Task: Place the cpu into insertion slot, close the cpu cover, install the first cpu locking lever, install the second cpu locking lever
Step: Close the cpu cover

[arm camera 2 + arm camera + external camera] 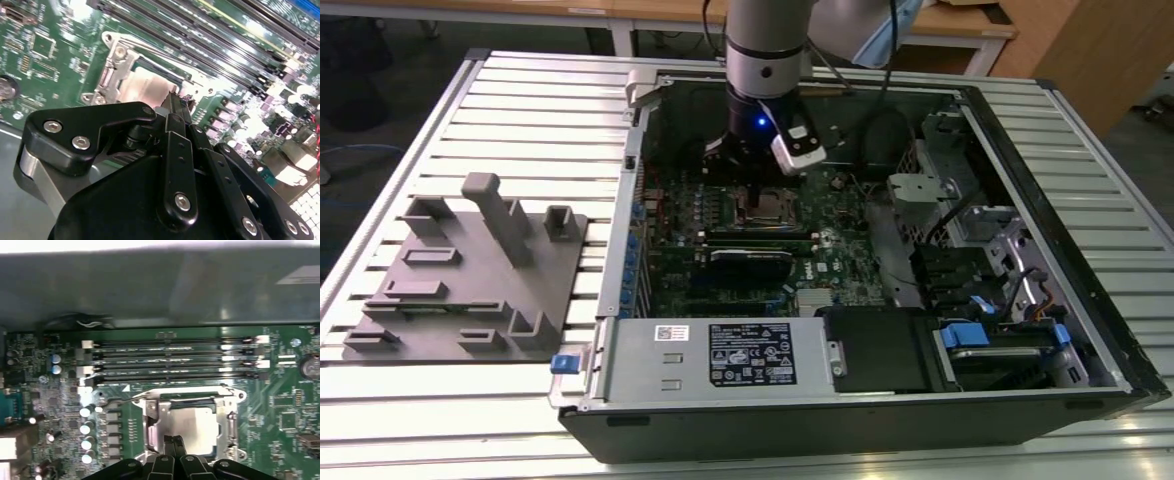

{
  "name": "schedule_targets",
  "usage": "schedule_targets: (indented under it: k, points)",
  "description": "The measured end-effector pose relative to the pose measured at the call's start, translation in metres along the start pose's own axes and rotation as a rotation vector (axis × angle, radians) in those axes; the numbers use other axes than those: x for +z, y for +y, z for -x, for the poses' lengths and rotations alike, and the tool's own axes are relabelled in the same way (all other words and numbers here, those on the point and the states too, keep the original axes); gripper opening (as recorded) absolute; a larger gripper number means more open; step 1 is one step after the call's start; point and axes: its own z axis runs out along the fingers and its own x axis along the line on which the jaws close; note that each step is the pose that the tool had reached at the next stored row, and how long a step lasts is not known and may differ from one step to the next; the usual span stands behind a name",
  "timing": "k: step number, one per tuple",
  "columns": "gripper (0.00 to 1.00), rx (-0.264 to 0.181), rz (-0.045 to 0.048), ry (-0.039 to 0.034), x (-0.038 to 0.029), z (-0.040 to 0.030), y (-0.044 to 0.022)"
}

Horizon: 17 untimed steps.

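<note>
The cpu [192,424] lies in the insertion slot [766,207] on the green motherboard, its pale silvery top showing in both wrist views [145,86]. The cpu cover [150,422] lies flat around the chip as a silvery frame [116,56]. A thin wire lever [126,401] runs along the socket's side towards the memory slots. My gripper [173,441] is shut with nothing between its black fingers [176,107], and the tips are at the socket's edge, just over the chip's rim. In the exterior view the arm's wrist [761,125] stands straight above the socket inside the open computer case.
Long black memory slots [175,360] lie just beyond the socket. A row of capacitors [87,427] stands beside it. The case wall [630,190] and a power supply [714,355] box in the board. A grey fixture [467,270] sits on the table at the exterior view's left.
</note>
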Motion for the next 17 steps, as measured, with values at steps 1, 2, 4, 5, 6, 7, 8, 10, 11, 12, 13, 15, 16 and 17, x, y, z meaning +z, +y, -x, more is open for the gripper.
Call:
schedule_targets:
  k: [1, 2, 4, 5, 6, 7, 8, 10, 11, 12, 13, 15, 16, 17]
  points:
    - [0.1, 0.0, -0.0001, 0.0, 0.0005, -0.0017, -0.0001]
    - [0.1, 0.0, -0.0001, 0.0001, 0.0011, -0.0031, -0.0002]
    - [0.1, 0.0, 0.0001, -0.0001, 0.0029, -0.0052, -0.0002]
    - [0.1, 0.0, 0.0002, -0.0001, 0.0038, -0.0061, -0.0002]
    - [0.1, 0.0, 0.0002, 0.0, 0.0044, -0.0069, -0.0002]
    - [0.1, 0.0, 0.0001, 0.0002, 0.0047, -0.0076, -0.0003]
    - [0.1, 0.0, 0.0001, 0.0001, 0.0051, -0.0084, -0.0003]
    - [0.1, 0.0, 0.0003, 0.0, 0.0062, -0.0094, -0.0002]
    - [0.1, 0.0, 0.0003, 0.0, 0.0069, -0.0097, -0.0002]
    - [0.1, 0.0, 0.0004, 0.0, 0.0076, -0.01, -0.0002]
    - [0.1, 0.0, 0.0003, 0.0, 0.0082, -0.0102, -0.0002]
    - [0.1, -0.001, 0.0002, 0.0001, 0.0085, -0.0106, -0.0003]
    - [0.1, -0.001, 0.0001, 0.0001, 0.0085, -0.0106, -0.0003]
    - [0.1, 0.0, 0.0, 0.0001, 0.0085, -0.0106, -0.0002]
